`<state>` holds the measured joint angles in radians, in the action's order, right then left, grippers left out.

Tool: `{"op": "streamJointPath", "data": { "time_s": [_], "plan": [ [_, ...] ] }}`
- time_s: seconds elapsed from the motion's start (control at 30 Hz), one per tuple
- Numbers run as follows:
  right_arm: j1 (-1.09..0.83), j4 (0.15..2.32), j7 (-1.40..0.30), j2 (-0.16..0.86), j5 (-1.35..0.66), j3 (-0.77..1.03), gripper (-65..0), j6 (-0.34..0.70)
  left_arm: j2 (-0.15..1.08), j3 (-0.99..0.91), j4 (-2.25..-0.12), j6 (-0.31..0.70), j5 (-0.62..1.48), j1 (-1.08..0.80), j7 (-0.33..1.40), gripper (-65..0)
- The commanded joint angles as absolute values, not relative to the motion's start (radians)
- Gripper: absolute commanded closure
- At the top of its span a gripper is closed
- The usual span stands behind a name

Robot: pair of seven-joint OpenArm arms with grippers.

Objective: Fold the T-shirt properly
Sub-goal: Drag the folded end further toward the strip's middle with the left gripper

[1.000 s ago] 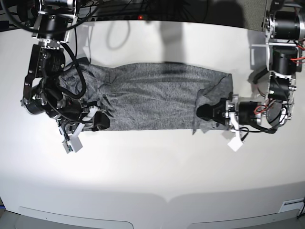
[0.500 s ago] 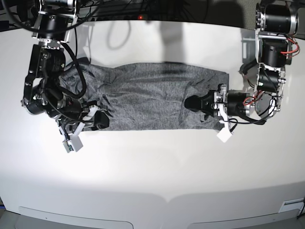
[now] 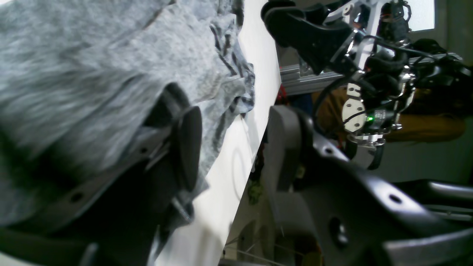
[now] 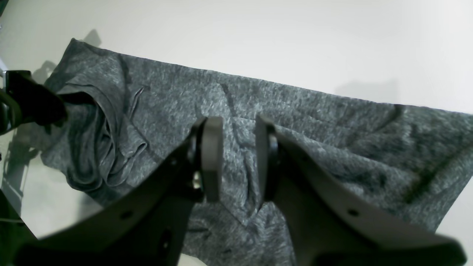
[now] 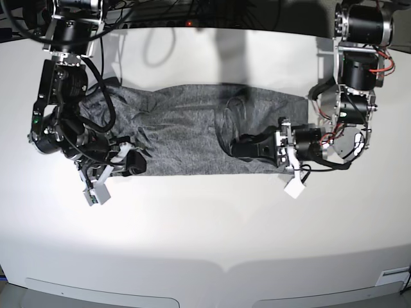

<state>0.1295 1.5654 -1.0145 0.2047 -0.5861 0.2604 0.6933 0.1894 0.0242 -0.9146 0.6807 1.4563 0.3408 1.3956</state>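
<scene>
The grey T-shirt lies on the white tabletop. The left fingers are apart, cloth draped over one. The right fingers stand a little apart over the shirt, holding nothing.

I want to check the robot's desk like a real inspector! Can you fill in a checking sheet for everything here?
Surface: white table, bare around the cloth.
Job's things: grey shirt lies in a long wrinkled strip, one end bunched.
Clutter: nothing seen.
Grippers: left gripper over the shirt, jaws apart, one finger against cloth; right gripper jaws apart, above the shirt, no cloth visibly pinched.
Cables: black cables loop along the right arm, over the shirt's end.
Surroundings: dark equipment and wires behind the table.
</scene>
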Motion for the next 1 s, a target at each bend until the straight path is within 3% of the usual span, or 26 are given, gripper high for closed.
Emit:
{"op": "streamJointPath", "data": {
  "time_s": [0.0, 0.47, 0.77, 0.97],
  "plan": [
    [0.149, 1.584, -0.992, 0.213, -0.606, 0.263, -16.1, 0.698, 0.2, 0.019, -0.931, 0.684, 1.484, 0.375, 1.396, -28.5],
    [0.149, 1.584, -0.992, 0.213, -0.606, 0.263, -16.1, 0.698, 0.361, 0.019, -0.931, 0.698, 1.427, 0.398, 1.396, -28.4],
    [0.149, 1.584, -0.992, 0.21, -0.606, 0.263, -16.1, 0.698, 0.254, 0.02, -0.931, 0.698, 1.388, 0.393, 1.396, -28.3],
    [0.149, 1.584, -0.992, 0.21, -0.606, 0.263, -16.1, 0.698, 0.174, 0.019, -0.931, 0.698, 1.108, 0.383, 1.295, -28.4]
  ]
}}
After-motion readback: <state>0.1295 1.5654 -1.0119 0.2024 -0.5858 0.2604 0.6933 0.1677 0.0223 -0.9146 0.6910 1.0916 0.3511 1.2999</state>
